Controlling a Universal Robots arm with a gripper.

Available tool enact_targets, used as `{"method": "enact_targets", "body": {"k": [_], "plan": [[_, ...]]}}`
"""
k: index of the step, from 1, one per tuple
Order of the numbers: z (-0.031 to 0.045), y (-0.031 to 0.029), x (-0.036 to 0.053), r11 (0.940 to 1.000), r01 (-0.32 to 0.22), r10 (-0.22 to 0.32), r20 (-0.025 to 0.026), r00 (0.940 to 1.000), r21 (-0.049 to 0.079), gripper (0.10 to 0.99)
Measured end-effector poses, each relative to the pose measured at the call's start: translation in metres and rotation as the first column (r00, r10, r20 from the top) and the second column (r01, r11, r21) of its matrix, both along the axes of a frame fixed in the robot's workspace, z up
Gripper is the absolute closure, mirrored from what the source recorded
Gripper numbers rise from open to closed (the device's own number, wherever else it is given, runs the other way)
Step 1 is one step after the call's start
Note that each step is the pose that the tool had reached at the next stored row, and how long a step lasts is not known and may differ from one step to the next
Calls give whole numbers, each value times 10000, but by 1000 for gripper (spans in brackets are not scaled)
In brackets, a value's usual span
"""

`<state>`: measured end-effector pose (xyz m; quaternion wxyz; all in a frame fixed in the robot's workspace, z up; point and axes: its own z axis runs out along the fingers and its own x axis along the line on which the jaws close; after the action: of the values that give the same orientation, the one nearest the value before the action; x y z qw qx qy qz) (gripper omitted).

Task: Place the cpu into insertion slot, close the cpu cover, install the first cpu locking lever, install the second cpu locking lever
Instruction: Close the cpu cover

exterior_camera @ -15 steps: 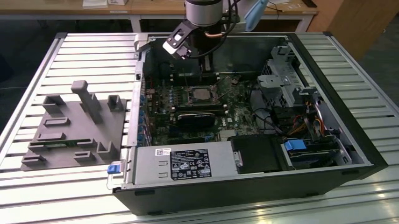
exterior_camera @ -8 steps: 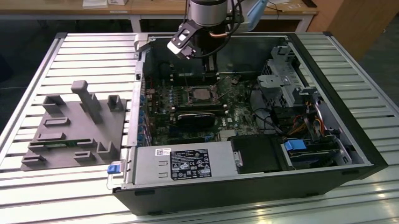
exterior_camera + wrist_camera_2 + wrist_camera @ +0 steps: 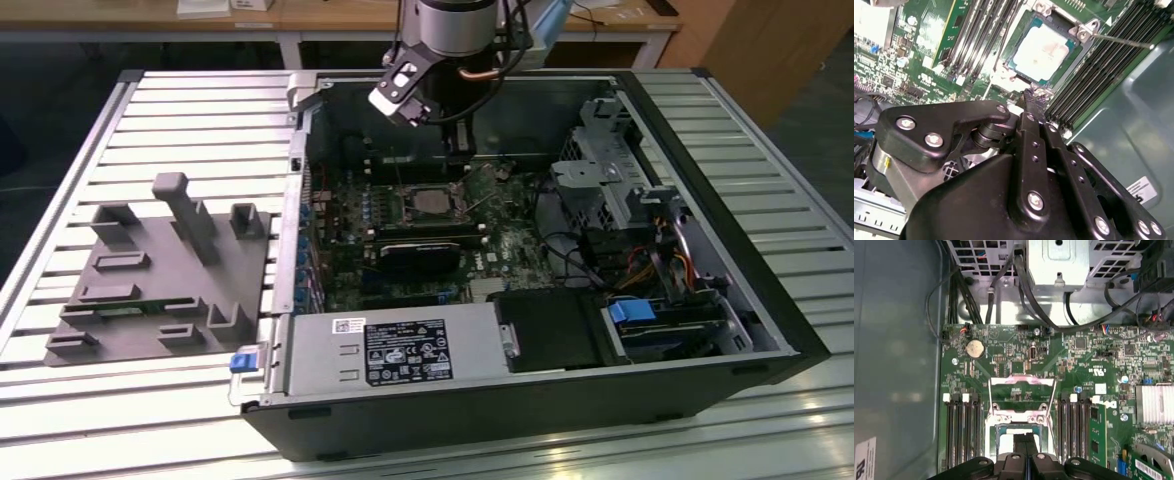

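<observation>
Gripper, black fingers pressed together and empty, hangs at one o'clock of the insertion slot in the exterior view; flat silver-grey cpu seated inside, thin metal cpu cover open.

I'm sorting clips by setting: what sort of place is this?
Probably a lab or workshop: an open black desktop computer case lies on a slatted silvery metal table, beside a grey parts fixture, with wooden desks behind.
</observation>
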<state>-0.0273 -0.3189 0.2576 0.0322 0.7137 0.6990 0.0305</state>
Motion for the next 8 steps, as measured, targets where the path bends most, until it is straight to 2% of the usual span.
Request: {"method": "enact_targets", "body": {"k": [8], "plan": [[0, 0, 143, 10000, -1, 1, -1, 10000, 0, 984]]}}
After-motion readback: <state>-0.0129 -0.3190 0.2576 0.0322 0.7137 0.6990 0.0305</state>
